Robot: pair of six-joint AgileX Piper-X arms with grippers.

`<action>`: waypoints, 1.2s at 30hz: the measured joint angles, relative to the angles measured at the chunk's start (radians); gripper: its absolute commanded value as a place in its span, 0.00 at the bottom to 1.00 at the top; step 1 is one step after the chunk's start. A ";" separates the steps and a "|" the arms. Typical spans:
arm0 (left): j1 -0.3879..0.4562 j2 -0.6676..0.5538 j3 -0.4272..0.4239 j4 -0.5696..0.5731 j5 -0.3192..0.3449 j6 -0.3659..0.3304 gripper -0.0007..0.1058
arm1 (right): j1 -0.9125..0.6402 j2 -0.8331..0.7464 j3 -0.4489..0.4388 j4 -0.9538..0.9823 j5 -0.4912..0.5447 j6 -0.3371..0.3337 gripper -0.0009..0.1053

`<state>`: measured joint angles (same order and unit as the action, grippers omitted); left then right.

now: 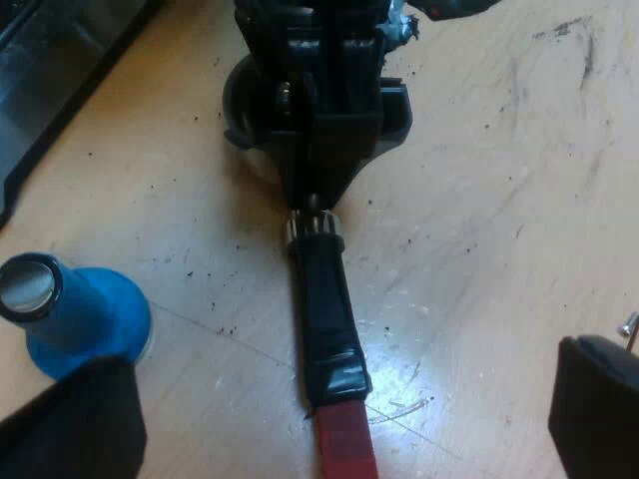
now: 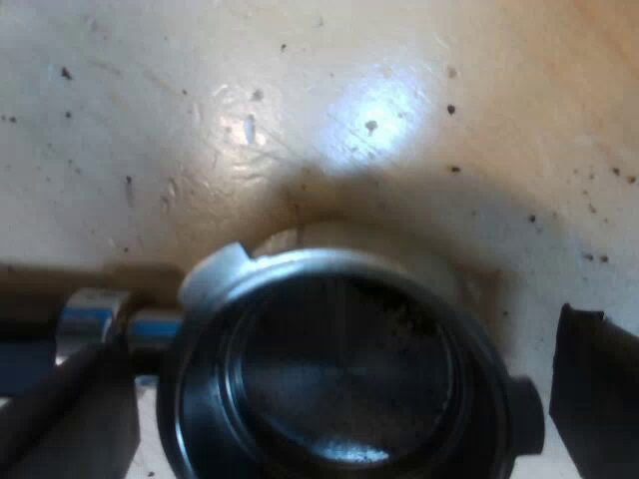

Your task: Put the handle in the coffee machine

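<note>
Our task was barely begun: the holder (image 1: 324, 329) lay on the tabletop (image 1: 479, 200), right pincer (image 2: 339, 344) wide around its twelve-o'clock basket, left pincer (image 1: 344, 359) wide near its six-o'clock red end.

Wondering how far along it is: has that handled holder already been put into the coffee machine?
No, the metal holder lies flat on the wooden table, beside the blue tamper.

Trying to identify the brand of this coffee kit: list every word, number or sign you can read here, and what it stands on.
None can be read: there is no word, number or sign on the metal holder, its dark handle, the red end, the blue tamper or the table, which bears only dark specks.
</note>
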<state>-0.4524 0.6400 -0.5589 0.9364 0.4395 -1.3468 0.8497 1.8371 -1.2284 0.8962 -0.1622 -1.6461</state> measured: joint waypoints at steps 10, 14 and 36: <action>0.000 0.000 0.000 -0.002 0.000 0.043 0.79 | 0.000 0.000 0.000 0.008 -0.003 0.000 0.22; 0.000 0.000 0.000 -0.008 0.004 0.044 0.79 | 0.000 0.000 0.000 0.014 -0.032 0.004 0.01; 0.000 0.016 0.048 -0.020 0.050 0.100 0.79 | 0.002 -0.188 0.000 0.131 -0.059 0.169 0.01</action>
<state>-0.4524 0.6563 -0.5108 0.9169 0.4890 -1.2471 0.8522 1.6495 -1.2284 1.0271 -0.2211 -1.4771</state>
